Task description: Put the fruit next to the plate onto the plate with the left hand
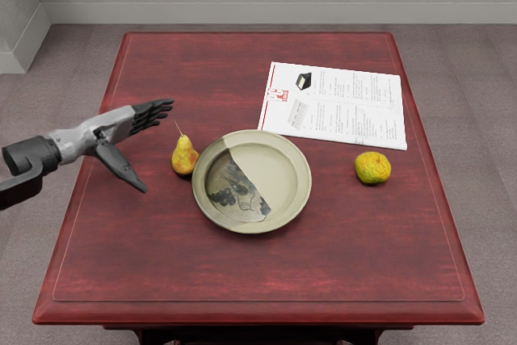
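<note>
The left hand [128,124] hovers over the left part of the table [242,272], fingers [155,109] stretched out straight toward the right and the thumb [126,169] splayed down and nearer; it holds nothing. Just right of it, a little apart from the fingertips, stands the pear [184,156], upright with its stem pointing up, sitting against the left rim of the plate [300,169]; whether it touches the rim I cannot tell.

The step in hand looks like the reach and grasp. To do it well, the hand should come in from the left and lower around the pear's wide belly, thumb on the near side, fingers on the far side, closing gently so the rounded fruit does not roll or tip against the rim. A short lift over the rim would follow.

Well right of the plate lies a second, rounder fruit [372,167], and a printed sheet [333,106] lies farther back.
</note>
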Available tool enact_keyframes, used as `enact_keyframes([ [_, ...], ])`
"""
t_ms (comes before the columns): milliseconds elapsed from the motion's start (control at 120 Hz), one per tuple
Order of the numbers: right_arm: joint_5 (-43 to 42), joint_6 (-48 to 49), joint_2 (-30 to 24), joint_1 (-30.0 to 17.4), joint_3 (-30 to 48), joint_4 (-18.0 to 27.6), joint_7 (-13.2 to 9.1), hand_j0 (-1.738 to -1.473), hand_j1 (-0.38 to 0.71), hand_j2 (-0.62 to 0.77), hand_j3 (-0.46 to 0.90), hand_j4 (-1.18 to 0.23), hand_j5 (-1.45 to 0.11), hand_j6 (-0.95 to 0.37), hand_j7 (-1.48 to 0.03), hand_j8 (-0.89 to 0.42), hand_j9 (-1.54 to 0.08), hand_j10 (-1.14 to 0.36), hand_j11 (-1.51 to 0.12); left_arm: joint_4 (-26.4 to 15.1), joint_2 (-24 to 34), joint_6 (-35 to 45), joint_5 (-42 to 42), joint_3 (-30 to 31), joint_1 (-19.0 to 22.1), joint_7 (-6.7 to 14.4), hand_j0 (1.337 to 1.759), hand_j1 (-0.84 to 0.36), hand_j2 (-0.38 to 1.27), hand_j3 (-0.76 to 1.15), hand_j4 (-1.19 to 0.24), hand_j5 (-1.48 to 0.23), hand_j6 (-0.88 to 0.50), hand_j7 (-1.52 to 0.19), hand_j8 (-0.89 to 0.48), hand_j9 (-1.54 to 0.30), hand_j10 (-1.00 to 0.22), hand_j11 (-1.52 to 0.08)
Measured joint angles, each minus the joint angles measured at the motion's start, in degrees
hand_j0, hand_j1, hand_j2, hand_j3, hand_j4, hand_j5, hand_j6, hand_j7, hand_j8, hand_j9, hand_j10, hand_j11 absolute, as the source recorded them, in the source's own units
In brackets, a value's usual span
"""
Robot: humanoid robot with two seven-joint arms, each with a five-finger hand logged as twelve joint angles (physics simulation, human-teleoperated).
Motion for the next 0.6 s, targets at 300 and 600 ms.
enact_keyframes([
  [300, 0.0, 0.0, 0.0, 0.0, 0.0, 0.0, 0.0, -1.658, -0.33, 0.00, 0.00, -0.01, -0.02, -0.01, -0.02, -0.01, -0.02, -0.01, -0.02, -0.4, -0.1, 4.0, 0.0, 1.9, 0.0, -0.3, 1.658, 0.21, 0.03, 0.00, -0.12, -0.16, -0.12, -0.15, -0.12, -0.15, -0.12, -0.15],
  [600, 0.0, 0.0, 0.0, 0.0, 0.0, 0.0, 0.0, -1.658, -0.33, 0.00, 0.00, -0.01, -0.02, -0.01, -0.02, -0.01, -0.02, -0.01, -0.02, -1.1, -2.0, 5.2, 0.0, 3.3, 0.0, -0.3, 1.658, 0.09, 0.05, 0.00, -0.22, -0.28, -0.22, -0.28, -0.22, -0.28, -0.22, -0.28],
])
